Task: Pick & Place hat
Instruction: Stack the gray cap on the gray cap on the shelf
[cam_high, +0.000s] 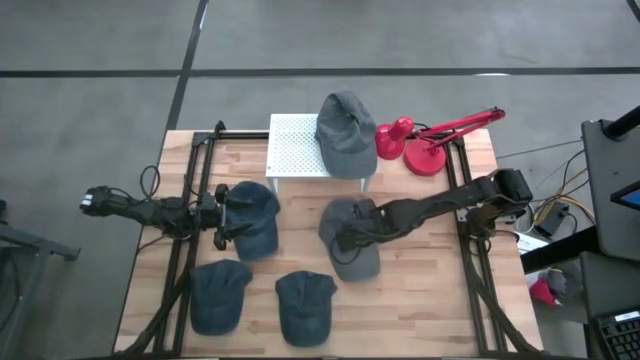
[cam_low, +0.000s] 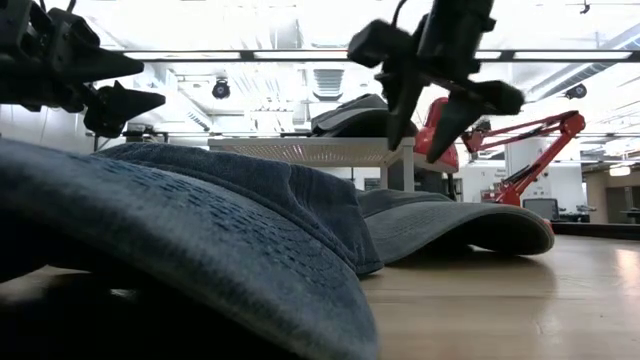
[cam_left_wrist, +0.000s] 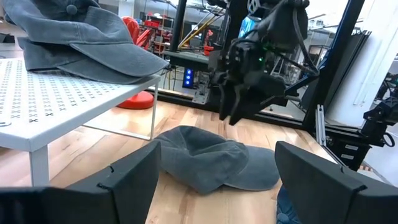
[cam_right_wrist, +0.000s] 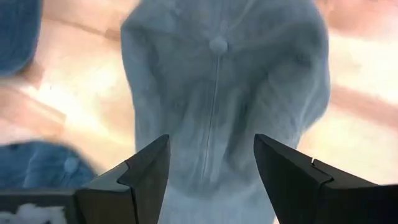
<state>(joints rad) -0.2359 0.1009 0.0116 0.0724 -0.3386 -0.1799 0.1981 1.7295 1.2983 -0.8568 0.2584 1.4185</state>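
A grey hat (cam_high: 355, 255) lies crown up on the wooden table near its middle; it also shows in the low view (cam_low: 450, 225) and the left wrist view (cam_left_wrist: 211, 165). My right gripper (cam_high: 343, 240) is open and hangs above this hat's crown (cam_right_wrist: 224, 81), pointing down, clear of it in the low view (cam_low: 430, 120). My left gripper (cam_high: 232, 217) is open and empty at the table's left, above a blue hat (cam_high: 258, 215). A second grey hat (cam_high: 345, 130) rests on a white perforated shelf (cam_high: 292, 148) at the far edge.
Two more blue hats (cam_high: 218, 295) (cam_high: 305, 305) lie near the table's near edge. A red desk lamp (cam_high: 425, 150) stands at the far right beside the shelf. Black frame rails (cam_high: 470, 250) run along the table's left and right sides.
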